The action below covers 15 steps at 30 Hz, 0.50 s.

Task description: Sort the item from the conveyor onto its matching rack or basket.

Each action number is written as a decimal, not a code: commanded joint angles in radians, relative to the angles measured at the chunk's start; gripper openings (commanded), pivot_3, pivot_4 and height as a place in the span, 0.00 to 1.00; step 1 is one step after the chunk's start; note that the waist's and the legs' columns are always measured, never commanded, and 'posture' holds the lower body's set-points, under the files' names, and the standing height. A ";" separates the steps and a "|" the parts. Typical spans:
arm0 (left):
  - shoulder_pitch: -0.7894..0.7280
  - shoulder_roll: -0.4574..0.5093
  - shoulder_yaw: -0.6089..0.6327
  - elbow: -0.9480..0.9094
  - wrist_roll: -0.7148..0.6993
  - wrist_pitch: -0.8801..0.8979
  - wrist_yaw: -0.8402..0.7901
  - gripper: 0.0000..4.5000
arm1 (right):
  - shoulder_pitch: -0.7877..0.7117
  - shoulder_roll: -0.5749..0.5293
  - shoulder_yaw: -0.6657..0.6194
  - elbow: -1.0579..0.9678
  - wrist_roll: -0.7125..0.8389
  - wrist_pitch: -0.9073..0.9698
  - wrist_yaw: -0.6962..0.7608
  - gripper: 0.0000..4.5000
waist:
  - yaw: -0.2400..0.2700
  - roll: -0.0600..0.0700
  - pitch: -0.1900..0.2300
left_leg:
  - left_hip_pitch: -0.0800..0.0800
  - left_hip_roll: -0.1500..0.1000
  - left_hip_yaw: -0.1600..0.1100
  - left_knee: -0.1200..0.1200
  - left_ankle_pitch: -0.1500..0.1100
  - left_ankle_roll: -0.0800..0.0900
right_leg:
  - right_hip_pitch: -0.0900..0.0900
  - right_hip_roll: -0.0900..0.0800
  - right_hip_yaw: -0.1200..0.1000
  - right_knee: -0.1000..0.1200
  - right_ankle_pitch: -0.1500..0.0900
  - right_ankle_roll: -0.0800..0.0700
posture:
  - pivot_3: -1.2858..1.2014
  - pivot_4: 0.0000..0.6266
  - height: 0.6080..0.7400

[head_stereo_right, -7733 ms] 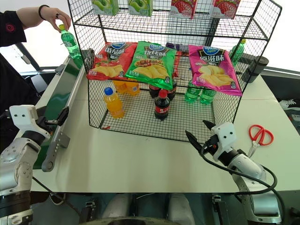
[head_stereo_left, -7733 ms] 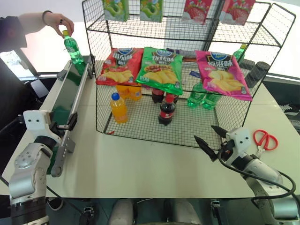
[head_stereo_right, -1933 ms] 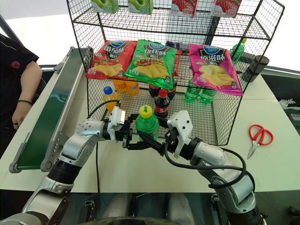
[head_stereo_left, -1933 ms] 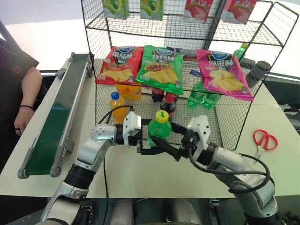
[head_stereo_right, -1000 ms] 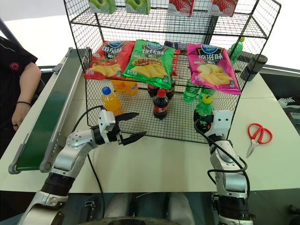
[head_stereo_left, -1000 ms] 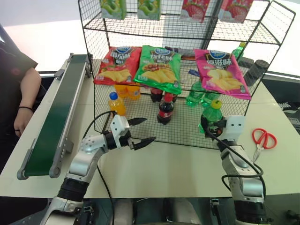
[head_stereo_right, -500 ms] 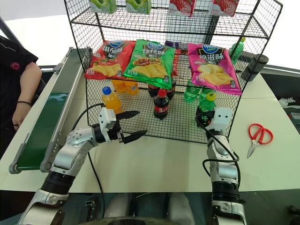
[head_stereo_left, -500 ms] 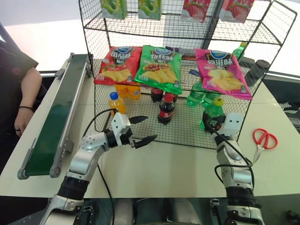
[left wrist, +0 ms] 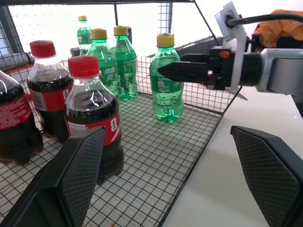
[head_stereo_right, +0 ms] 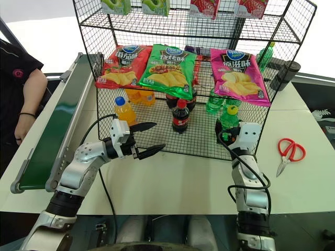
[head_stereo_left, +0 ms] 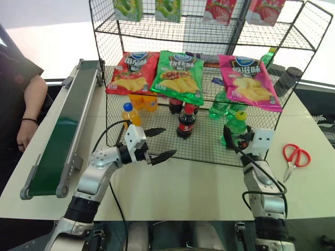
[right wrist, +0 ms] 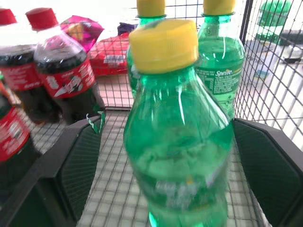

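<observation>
Green soda bottle [left wrist: 167, 78] stands upright on the wire floor of the black rack's [head_stereo_left: 157, 137] lowest tier, at its front right corner, near two like green bottles [left wrist: 110, 61] behind it. Cola bottles [left wrist: 90, 111] stand further left in the same tier; an orange-drink bottle [head_stereo_left: 130, 113] at the left end.

Right pincer [right wrist: 165, 156] sits around the bottle with its black fingers [right wrist: 78, 161] spread to either side — apart, not clamped. The left wrist view shows one finger level beside the bottle's shoulder.

Left pincer [head_stereo_left: 158, 144] hovers above the white surface [head_stereo_left: 199, 183] just in front of the rack, jaws wide, holding nothing.

Conveyor [head_stereo_left: 60, 133] on the left carries nothing. A person's arm [head_stereo_left: 29, 112] rests beside it.

Risk, as judged: the placement looks done, but the fingers flank the bottle closely — a skewed pull-back could clip it and tip it into its neighbours or off the open front edge.
</observation>
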 commanded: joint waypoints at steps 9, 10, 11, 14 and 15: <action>-0.030 0.026 -0.005 -0.016 0.044 0.057 0.048 1.00 | 0.202 -0.078 0.014 -0.370 -0.037 0.108 0.030 0.98 | 0.000 0.000 0.000 | 0.001 0.000 0.000 0.000 0.000 0.000 | 0.000 0.001 0.000 0.000 0.000 0.000 | 0.52 0.24 1.00; -0.031 0.039 -0.001 -0.009 0.054 0.065 0.051 1.00 | 0.223 -0.094 0.012 -0.410 -0.027 0.120 0.047 0.98 | 0.000 0.000 0.000 | 0.001 0.000 0.000 0.000 0.000 0.000 | 0.000 0.001 0.000 0.000 0.000 0.000 | 0.52 0.24 1.00; -0.030 0.054 0.007 -0.003 0.062 0.068 0.053 1.00 | 0.248 -0.111 0.008 -0.456 -0.007 0.135 0.070 0.98 | 0.001 0.000 0.000 | 0.001 0.000 0.000 0.000 0.000 0.000 | 0.000 0.001 0.000 0.001 0.000 0.000 | 0.52 0.24 1.00; -0.023 0.089 0.031 0.009 0.067 0.070 0.052 1.00 | 0.314 -0.156 -0.006 -0.550 0.035 0.167 0.125 0.98 | 0.001 0.000 0.000 | 0.000 0.000 0.000 0.000 0.000 0.000 | 0.000 0.001 0.000 0.000 0.000 0.000 | 0.52 0.24 1.00; -0.017 0.108 0.044 0.015 0.063 0.073 0.045 1.00 | 0.354 -0.179 -0.016 -0.585 0.054 0.174 0.157 0.98 | 0.002 0.000 0.000 | 0.000 0.000 0.000 0.000 0.000 0.000 | 0.000 0.001 0.000 0.000 0.000 0.000 | 0.52 0.24 1.00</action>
